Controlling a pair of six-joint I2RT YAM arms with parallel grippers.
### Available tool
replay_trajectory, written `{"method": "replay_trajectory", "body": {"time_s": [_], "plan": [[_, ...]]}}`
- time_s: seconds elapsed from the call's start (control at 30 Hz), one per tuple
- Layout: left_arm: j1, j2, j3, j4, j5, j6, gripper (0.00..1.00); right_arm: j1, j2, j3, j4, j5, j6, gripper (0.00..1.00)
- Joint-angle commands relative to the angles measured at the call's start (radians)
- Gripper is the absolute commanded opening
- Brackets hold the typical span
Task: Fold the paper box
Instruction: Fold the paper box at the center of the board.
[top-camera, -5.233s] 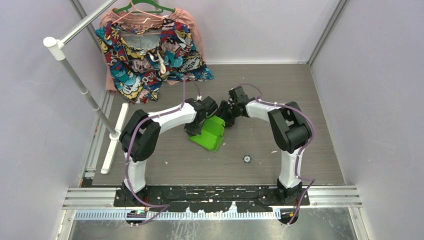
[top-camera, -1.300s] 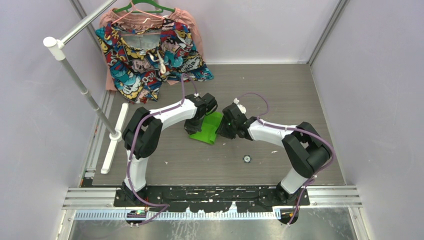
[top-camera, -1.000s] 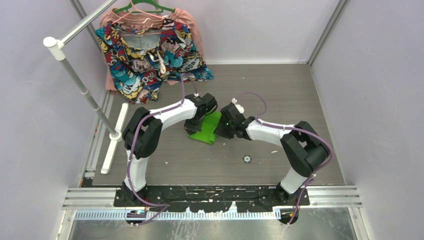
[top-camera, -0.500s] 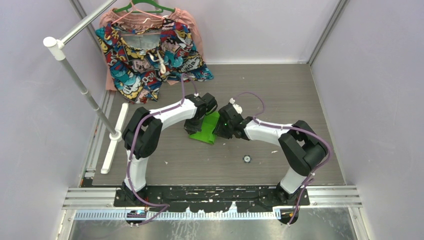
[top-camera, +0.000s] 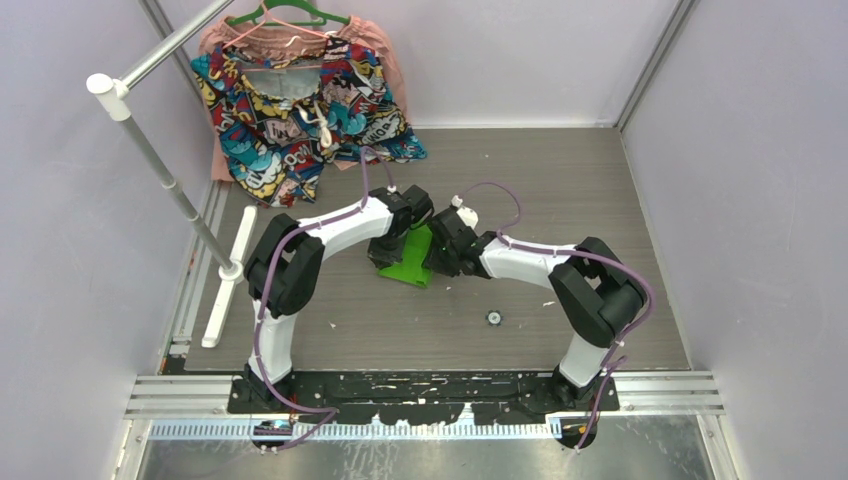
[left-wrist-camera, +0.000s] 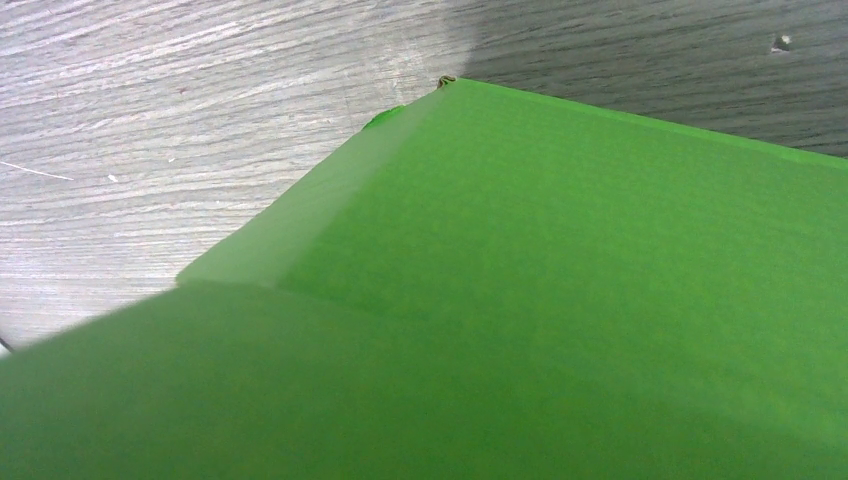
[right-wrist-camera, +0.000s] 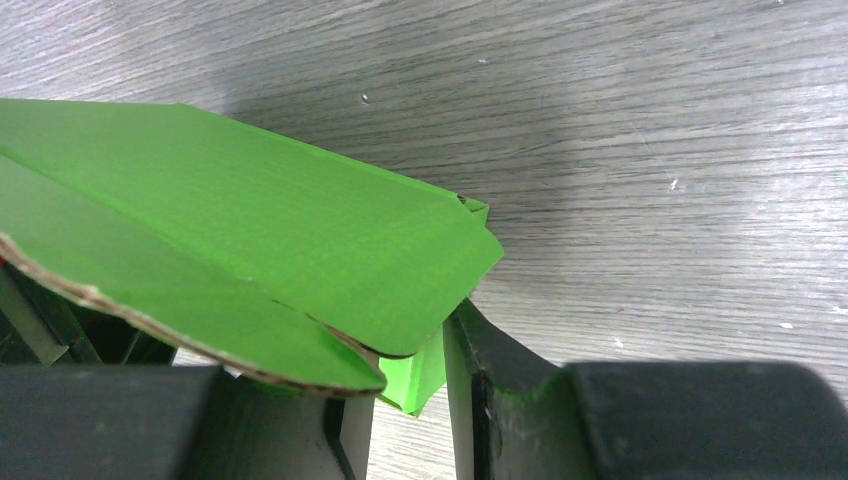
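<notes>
The paper box (top-camera: 413, 260) is a lime-green folded card lying on the grey table between my two grippers. My left gripper (top-camera: 386, 252) sits on its left edge. In the left wrist view the green card (left-wrist-camera: 560, 300) fills more than half the frame and hides the fingers. My right gripper (top-camera: 438, 254) presses in from the box's right side. In the right wrist view its fingers (right-wrist-camera: 470, 360) straddle a small green tab, with table showing through a gap beside it. Two rounded flaps (right-wrist-camera: 300, 220) lie over the left finger. My right gripper (right-wrist-camera: 410, 385) is partly open around that tab.
A colourful patterned garment (top-camera: 300, 110) hangs on a hanger at the back left. A white rack pole (top-camera: 160, 165) slants down to a white base bar (top-camera: 228, 285). A small dark round piece (top-camera: 493, 318) lies on the table right of centre. Walls enclose three sides.
My right gripper has slid left against the box and narrowed slightly. The box looks narrower than five seconds ago. The left arm has held still.
</notes>
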Motion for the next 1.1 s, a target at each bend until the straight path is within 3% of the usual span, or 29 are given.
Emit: {"method": "replay_trajectory", "body": {"time_s": [0.0,0.13,0.47,0.7,1.07], "plan": [[0.004,0.041,-0.011,0.021,0.055,-0.017,0.0,0.03,0.028,0.027,-0.082,0.061,-0.031,0.34],[0.003,0.042,-0.012,0.023,0.056,-0.016,0.0,0.038,0.035,0.043,-0.116,0.088,-0.049,0.27],[0.004,0.042,-0.006,0.02,0.054,-0.017,0.0,0.069,0.066,0.092,-0.188,0.136,-0.083,0.26],[0.003,0.043,-0.004,0.017,0.053,-0.017,0.0,0.089,0.087,0.113,-0.221,0.161,-0.096,0.32],[0.004,0.042,0.002,0.01,0.05,-0.017,0.0,0.103,0.11,0.122,-0.245,0.189,-0.109,0.27]]}}
